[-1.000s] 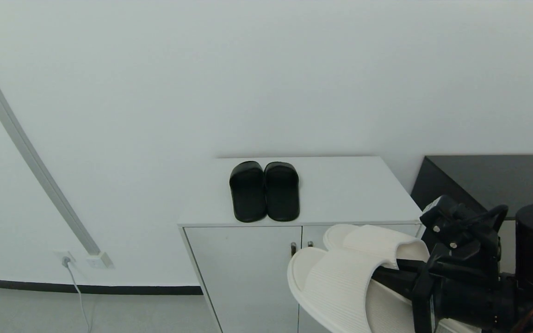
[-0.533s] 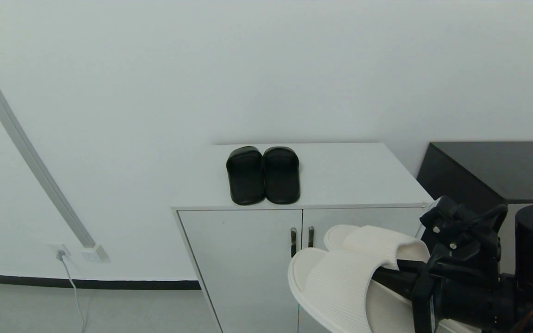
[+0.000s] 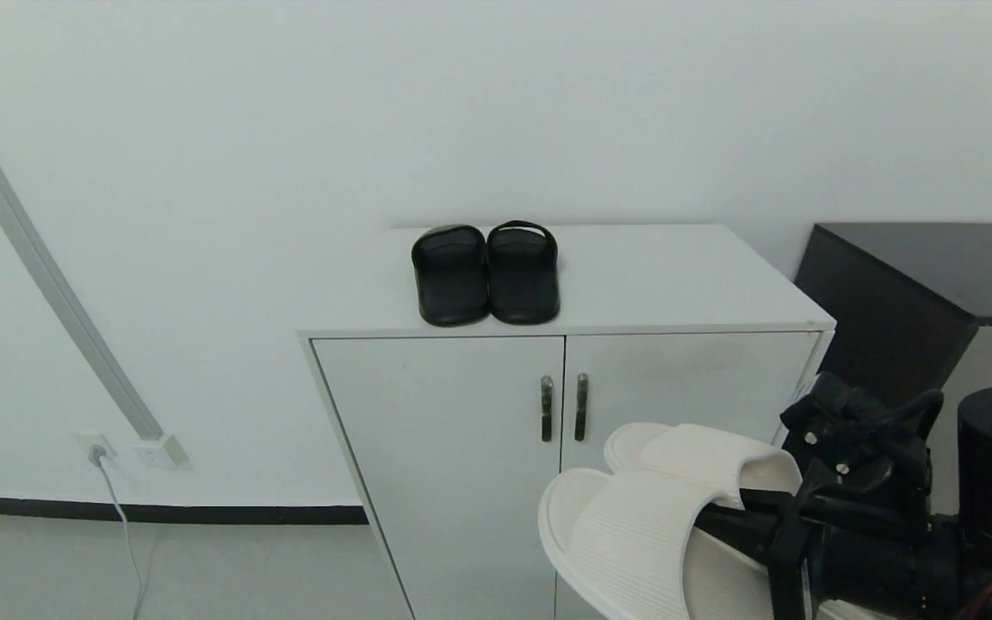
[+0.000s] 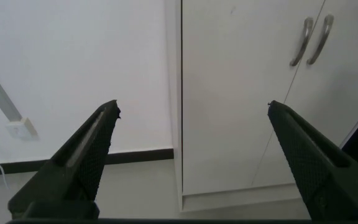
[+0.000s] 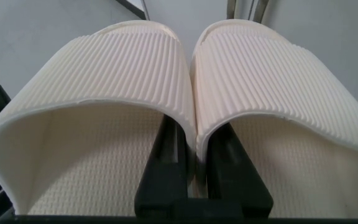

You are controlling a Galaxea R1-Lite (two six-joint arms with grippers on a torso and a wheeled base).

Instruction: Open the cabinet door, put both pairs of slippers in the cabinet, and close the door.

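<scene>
Right gripper (image 5: 196, 146) pinching the white slippers (image 3: 660, 517): one of its black fingers (image 5: 166, 171) sits inside each strap, and the two adjoining strap walls are clamped between them; the pair is held side by side off the ground, toes pointing away from the arm, at the lower right of the head view in front of the lower part of the right door (image 3: 685, 379). Left gripper (image 4: 192, 106) spread wide with nothing between its fingers, facing the left door (image 4: 235, 106) and the cabinet's left edge. Black slippers (image 3: 486, 274) standing side by side and touching on the cabinet top (image 3: 677, 280), near its front edge, above the left door. Cabinet (image 3: 444, 465) white, both doors shut; two vertical metal handles (image 3: 563, 407) just beside each other at the seam where the doors meet. Behind the cabinet a plain white wall (image 3: 496, 112); to its left a slanting grey strip (image 3: 31, 250) running down to a wall socket (image 3: 93, 448) with a hanging cable (image 3: 121, 525); to the cabinet's right a black table (image 3: 935, 267); black skirting (image 3: 160, 514) above a grey floor (image 3: 160, 577).
</scene>
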